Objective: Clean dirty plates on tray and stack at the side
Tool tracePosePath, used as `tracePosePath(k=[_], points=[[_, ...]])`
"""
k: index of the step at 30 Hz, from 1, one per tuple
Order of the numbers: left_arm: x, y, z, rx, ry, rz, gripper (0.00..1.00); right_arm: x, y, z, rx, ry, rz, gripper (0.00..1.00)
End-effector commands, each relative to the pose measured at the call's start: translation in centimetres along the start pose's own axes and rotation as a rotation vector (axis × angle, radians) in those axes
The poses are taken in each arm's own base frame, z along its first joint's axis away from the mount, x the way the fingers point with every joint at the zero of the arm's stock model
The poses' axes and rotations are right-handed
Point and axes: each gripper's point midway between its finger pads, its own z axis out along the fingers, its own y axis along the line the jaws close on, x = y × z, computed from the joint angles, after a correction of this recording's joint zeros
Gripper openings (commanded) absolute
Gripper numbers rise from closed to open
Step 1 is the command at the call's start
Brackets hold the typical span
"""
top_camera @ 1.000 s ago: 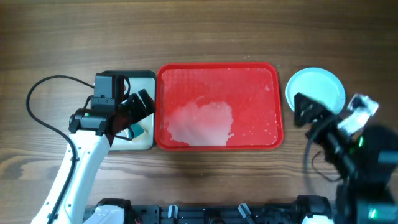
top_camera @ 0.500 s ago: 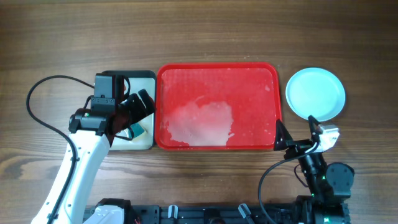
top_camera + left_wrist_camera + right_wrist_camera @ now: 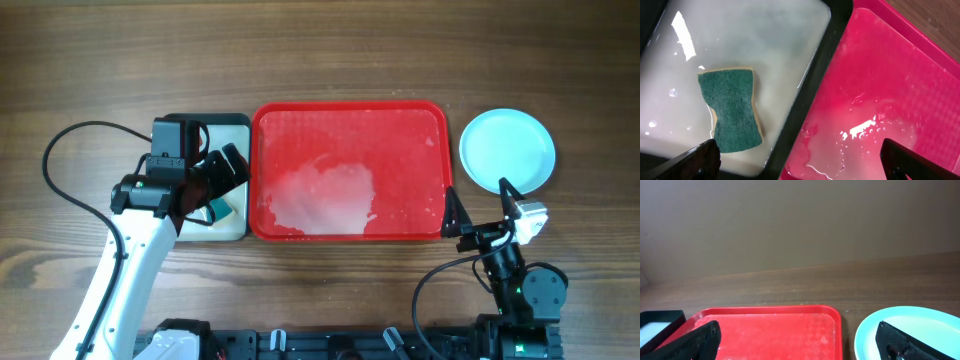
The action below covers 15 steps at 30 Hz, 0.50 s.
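One pale blue plate (image 3: pixel 506 150) is on show, flat on the table (image 3: pixel 320 50) just right of the red tray (image 3: pixel 400 130) and clear of its rim. From above we can't tell how many sit under it. The tray itself holds no plates, only a soapy puddle (image 3: pixel 322 198) toward its near-left. What changed: a second ago the right gripper (image 3: pixel 481 208) was over the plate's near edge. It has since pulled back to just off the tray's near-right corner, and it barely moved in the last half second. Its jaws are spread wide with nothing between them. We read that as last plate released, stacking done or nearly so. The left gripper (image 3: pixel 222 185) hasn't moved; it's parked over the small black-rimmed tray (image 3: pixel 815 100) hard against the red tray's left side, jaws wide, holding nothing. The green sponge (image 3: pixel 731 109) lies loose in the cloudy water there. If the stack count checks out, we only have the arms left to park.
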Motion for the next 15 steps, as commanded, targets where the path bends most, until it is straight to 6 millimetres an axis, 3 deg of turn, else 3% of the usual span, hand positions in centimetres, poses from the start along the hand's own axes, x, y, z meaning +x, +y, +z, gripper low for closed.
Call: tracePosePath(k=[1, 4, 7, 10, 15], points=[[-0.5, -0.4, -0.5, 0.019, -0.012, 0.011, 1.0, -0.3, -0.1, 0.0, 0.009, -0.015, -0.014, 1.0], [-0.4, -0.4, -1.3, 0.028, -0.036, 0.017, 1.0, -0.3, -0.1, 0.0, 0.009, -0.015, -0.014, 1.0], [-0.2, -0.5, -4.6, 0.094, -0.138, 0.025, 1.0, -0.3, -0.1, 0.0, 0.009, -0.015, -0.014, 1.0], [-0.9, -1.0, -7.5, 0.225, -0.335, 0.075, 1.0, -0.3, -0.1, 0.0, 0.009, -0.015, -0.014, 1.0], [-1.0, 1.2, -10.6, 0.361, -0.688, 0.104, 1.0, -0.3, -0.1, 0.0, 0.009, -0.015, -0.014, 1.0]])
